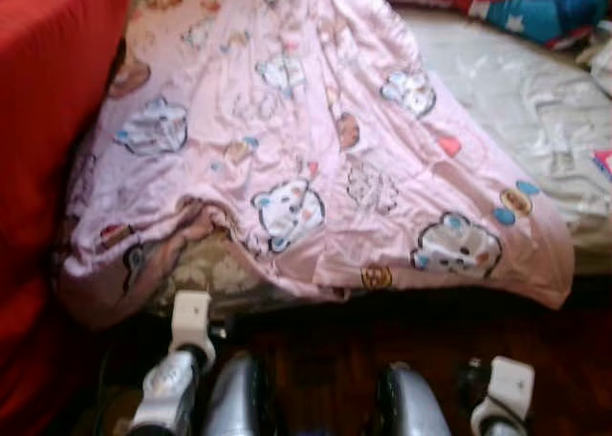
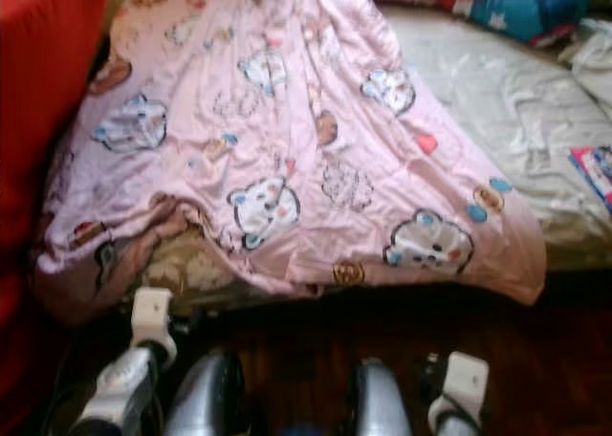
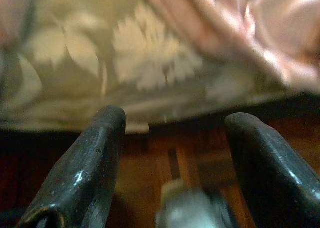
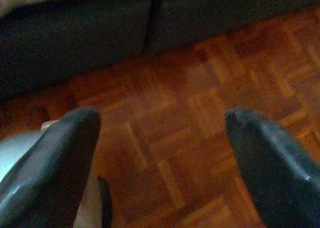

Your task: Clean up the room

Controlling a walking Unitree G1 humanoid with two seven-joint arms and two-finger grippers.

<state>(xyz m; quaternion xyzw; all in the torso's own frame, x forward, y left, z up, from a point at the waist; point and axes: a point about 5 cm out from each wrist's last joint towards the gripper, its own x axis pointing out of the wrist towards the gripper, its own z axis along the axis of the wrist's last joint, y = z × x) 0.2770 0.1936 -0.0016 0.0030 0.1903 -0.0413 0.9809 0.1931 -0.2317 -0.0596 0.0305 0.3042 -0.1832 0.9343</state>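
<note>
Head views, left eye first: a pink blanket (image 1: 306, 140) w/ cartoon bears lies spread over the bed (image 1: 516, 101), running from the far end down to the near edge, where its hem droops over the side toward the floor (image 1: 325, 359). It's rumpled at the near left corner, and a bit of floral sheet (image 1: 206, 269) peeks out beneath. Right part of the bed is bare, grey-beige, creased. A red-and-blue pillow (image 1: 535, 6) sits at the far right corner. A red cloth (image 1: 48, 149) hangs along the left side, touching the blanket's edge. Dark wood floor in front. Left arm (image 1: 177, 369) is low at the bed's near left corner, its white wrist block just below the drooping hem; right arm (image 1: 502, 393) is low on the right, over the floor, apart from the bed. Picture's a bit blurred.

Right eye: same scene, plus something small w/ red and blue print (image 2: 595, 168) lying at the bed's right edge; can't tell what it is.

Left wrist: left gripper (image 3: 172, 133), fingers (image 3: 95, 158) spread wide, nothing between them. Just ahead is the floral sheet on the bed's side, w/ a pink fold of blanket hanging above it. Parquet below. Blurry.

Right wrist: right gripper (image 4: 162, 133), fingers (image 4: 270, 158) also wide apart, empty, pointing at parquet. Dark bed base (image 4: 75, 43) beyond, near but not touching.
</note>
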